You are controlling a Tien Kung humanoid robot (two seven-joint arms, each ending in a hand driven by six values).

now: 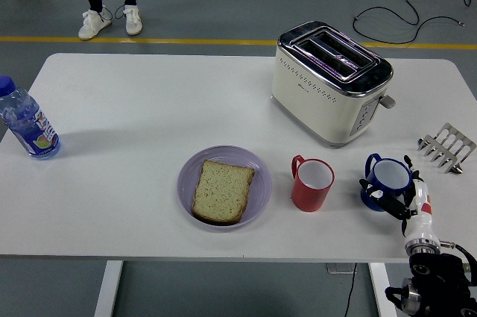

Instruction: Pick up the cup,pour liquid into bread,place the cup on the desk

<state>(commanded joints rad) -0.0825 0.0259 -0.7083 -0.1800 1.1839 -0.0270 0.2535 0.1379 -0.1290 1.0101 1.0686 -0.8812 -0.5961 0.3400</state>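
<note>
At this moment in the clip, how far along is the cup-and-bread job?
The reach is finished. The right robot hand has its fingers around the blue mug, which sits on the white table, so the grasp is in hand. Lifting it, pouring over the bread slice on the lilac plate and setting it down remain.

No legible text on the desk (pixel 149 101)

The water bottle (pixel 27 129), well left of the toaster (pixel 330 82), wears a printed blue label, but its lettering is too small to read. A small mark low on the toaster's cream side is likewise too faint to make out. No numbers or signs can be read.
</note>
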